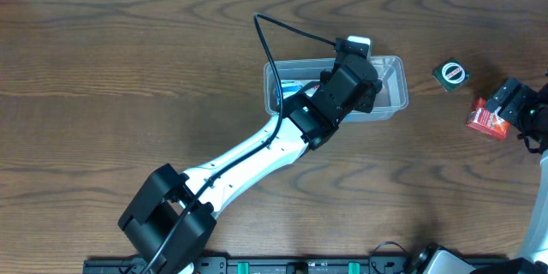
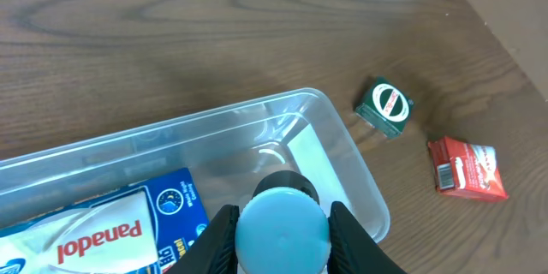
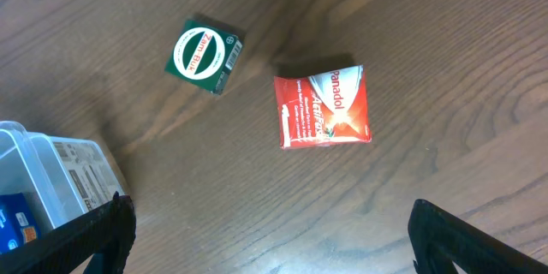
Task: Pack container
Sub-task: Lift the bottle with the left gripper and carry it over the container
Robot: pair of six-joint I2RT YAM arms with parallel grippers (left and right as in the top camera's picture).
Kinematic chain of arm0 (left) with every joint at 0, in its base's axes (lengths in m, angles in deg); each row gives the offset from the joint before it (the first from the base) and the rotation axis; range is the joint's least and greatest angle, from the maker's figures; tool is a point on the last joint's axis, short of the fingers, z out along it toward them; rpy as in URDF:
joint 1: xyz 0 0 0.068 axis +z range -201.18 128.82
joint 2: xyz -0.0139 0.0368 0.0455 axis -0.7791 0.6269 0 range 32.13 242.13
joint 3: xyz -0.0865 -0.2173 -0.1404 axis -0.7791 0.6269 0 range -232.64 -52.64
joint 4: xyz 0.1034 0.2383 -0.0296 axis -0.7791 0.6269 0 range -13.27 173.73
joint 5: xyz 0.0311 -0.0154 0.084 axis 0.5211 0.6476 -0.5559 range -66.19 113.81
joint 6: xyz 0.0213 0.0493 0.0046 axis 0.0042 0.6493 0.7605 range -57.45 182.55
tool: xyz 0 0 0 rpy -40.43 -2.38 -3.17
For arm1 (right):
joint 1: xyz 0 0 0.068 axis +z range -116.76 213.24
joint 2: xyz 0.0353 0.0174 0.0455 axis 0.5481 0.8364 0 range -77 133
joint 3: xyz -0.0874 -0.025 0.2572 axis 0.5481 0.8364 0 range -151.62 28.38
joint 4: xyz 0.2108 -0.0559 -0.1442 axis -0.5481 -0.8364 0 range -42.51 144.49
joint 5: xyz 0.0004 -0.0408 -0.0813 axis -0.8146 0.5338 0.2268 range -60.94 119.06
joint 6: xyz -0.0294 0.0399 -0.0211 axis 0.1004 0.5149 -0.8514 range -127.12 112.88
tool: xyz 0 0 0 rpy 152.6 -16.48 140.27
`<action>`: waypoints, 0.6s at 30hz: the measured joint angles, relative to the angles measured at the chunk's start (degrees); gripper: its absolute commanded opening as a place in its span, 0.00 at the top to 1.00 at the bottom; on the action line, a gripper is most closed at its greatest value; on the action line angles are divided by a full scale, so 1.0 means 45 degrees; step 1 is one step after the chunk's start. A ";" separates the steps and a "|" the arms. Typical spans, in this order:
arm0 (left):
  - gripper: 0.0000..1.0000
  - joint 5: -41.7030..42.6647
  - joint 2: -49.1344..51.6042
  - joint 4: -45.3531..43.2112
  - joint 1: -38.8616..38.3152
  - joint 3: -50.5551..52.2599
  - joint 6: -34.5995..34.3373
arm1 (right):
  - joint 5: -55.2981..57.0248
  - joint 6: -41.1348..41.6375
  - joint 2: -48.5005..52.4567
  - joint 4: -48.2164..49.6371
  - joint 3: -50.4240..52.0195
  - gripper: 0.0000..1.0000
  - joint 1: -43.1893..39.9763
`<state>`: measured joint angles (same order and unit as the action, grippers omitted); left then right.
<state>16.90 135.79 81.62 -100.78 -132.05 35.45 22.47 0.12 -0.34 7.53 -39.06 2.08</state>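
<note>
Container sits near the middle of the table, mouth up, long axis running 9 to 3 o'clock from overhead. A Panadol box lies flat at its 9 o'clock end, so the 3 o'clock half is free. Over that gap the left gripper is clamped on a blue-capped item, lined up for a drop, I'd say. Out at 3 o'clock there's a green box, at 4 a red box. The right gripper hangs above them, fingers spread, nothing held.

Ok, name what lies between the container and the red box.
Between container and red box: bare table; green box just off that line, overhead view.
</note>
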 measured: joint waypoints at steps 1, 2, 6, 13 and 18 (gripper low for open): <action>0.78 -0.0024 0.0000 0.0024 0.0000 0.0000 0.0044 | 0.0000 0.0000 0.0000 0.0000 0.0000 0.01 0.0000; 0.78 -0.0044 0.0000 0.0039 -0.0005 0.0000 0.0102 | 0.0000 0.0005 0.0000 0.0000 0.0000 0.02 0.0000; 0.78 -0.0126 0.0000 0.0151 -0.0005 0.0000 0.0763 | 0.0005 0.0005 0.0000 -0.0005 0.0000 0.01 0.0000; 0.80 -0.0204 0.0005 0.0967 0.0000 0.0000 0.2438 | 0.0000 0.0010 0.0000 -0.0010 0.0000 0.01 0.0000; 0.81 -0.0282 0.0005 0.1127 0.0015 0.0000 0.3249 | 0.0000 0.0044 0.0044 -0.0010 0.0000 0.01 0.0000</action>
<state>15.63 135.81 86.69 -100.72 -132.05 50.08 22.47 0.32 -0.14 7.49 -39.06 2.08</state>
